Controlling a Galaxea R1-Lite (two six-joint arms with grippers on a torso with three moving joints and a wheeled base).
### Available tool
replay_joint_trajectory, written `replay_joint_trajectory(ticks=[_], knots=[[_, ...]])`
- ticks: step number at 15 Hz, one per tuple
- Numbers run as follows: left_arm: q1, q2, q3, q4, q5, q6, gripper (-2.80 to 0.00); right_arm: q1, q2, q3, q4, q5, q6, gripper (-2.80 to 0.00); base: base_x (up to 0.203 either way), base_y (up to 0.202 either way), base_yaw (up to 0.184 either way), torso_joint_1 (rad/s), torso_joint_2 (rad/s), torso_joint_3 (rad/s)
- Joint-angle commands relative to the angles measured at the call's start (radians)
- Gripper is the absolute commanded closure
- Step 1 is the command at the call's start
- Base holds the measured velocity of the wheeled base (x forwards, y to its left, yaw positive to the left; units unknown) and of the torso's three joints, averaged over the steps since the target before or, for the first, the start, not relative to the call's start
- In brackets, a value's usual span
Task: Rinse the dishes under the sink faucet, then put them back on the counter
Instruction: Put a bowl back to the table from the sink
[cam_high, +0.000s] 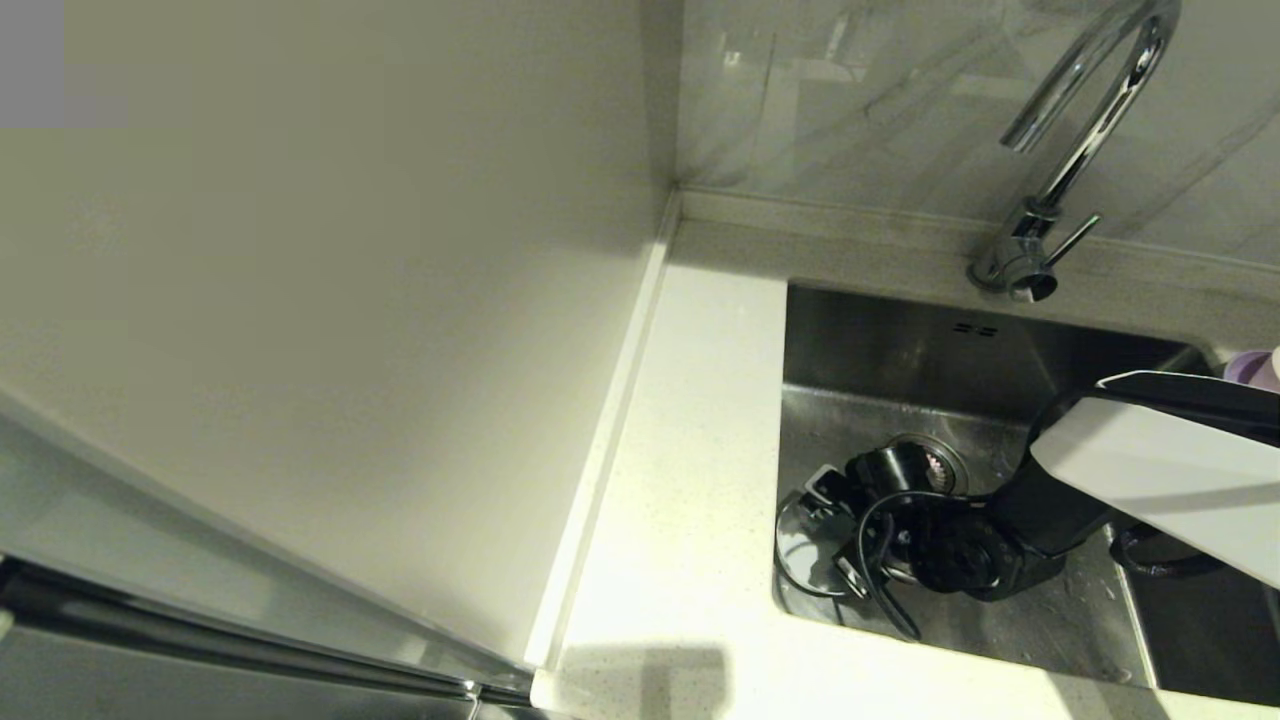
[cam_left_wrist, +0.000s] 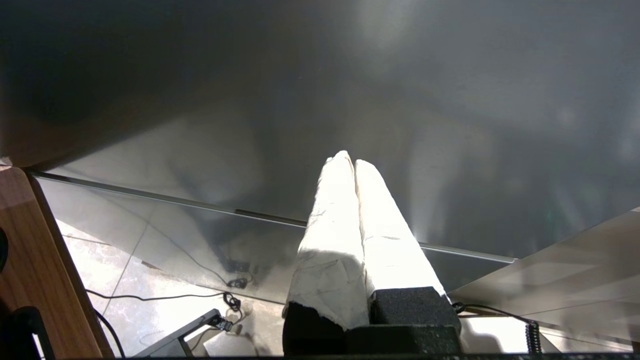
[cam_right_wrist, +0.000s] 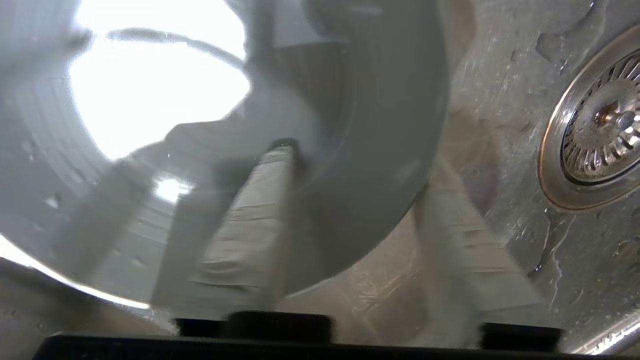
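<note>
In the sink (cam_high: 900, 340), the pale blue-white bowl (cam_high: 795, 545) lies at the near left of the wet floor, beside the drain strainer (cam_high: 935, 465). My right gripper (cam_high: 815, 520) is down over it and open. In the right wrist view one finger (cam_right_wrist: 250, 225) is inside the bowl (cam_right_wrist: 375, 100) and the other (cam_right_wrist: 460, 240) outside its wall, with the right gripper (cam_right_wrist: 360, 165) straddling the rim. The faucet (cam_high: 1080, 150) stands behind the sink. A lilac plate (cam_high: 1255, 368) peeks out at the far right. The pink cup is partly in view. My left gripper (cam_left_wrist: 348, 159) hangs shut and empty, low beside a cabinet.
The white counter (cam_high: 680, 480) runs along the sink's left side, bounded by a cream wall panel (cam_high: 350, 300). The faucet's lever (cam_high: 1072, 240) sticks out sideways at its base. The strainer (cam_right_wrist: 600, 130) lies close to the outer finger. Cables lie on the floor (cam_left_wrist: 150, 295).
</note>
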Motion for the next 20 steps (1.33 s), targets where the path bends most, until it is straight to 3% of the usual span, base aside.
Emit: replay_joint_trajectory(ticks=[1,20], knots=[[0.000,0.000,0.003,0.000,0.000,0.000,0.00,-0.002,0.001,-0.003,-0.003,-0.002,-0.003,0.00,0.000,0.000,0.000,0.000,0.00,0.000],[0.000,0.000,0.003,0.000,0.000,0.000,0.00,-0.116,-0.189,-0.099,-0.008,-0.018,-0.007,0.00,0.000,0.000,0.000,0.000,0.00,0.000]])
